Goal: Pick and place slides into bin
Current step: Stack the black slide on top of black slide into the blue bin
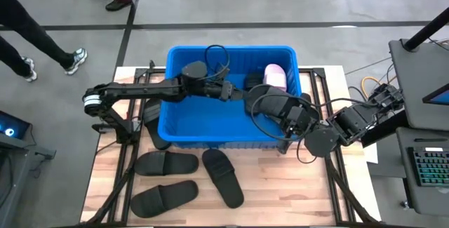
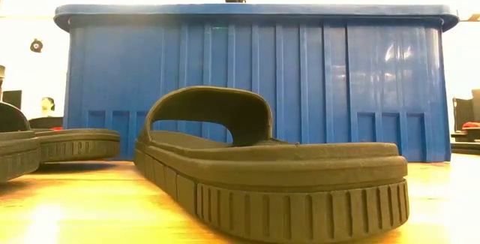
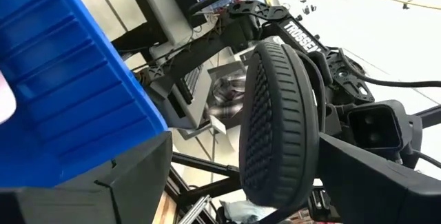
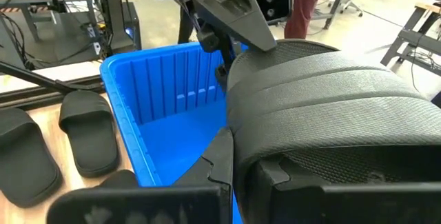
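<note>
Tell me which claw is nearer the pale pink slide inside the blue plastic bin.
Left. The left claw hangs over the bin just beside the pink slide; the right claw, gripping a black slide, sits slightly farther off.

Grey floor (image 1: 280,3) crossed by dark lines surrounds the wooden table (image 1: 295,200).

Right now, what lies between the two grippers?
A black slide lies there, above the blue bin. The right gripper holds it; the open left gripper faces its sole. The high and left wrist views show this.
</note>
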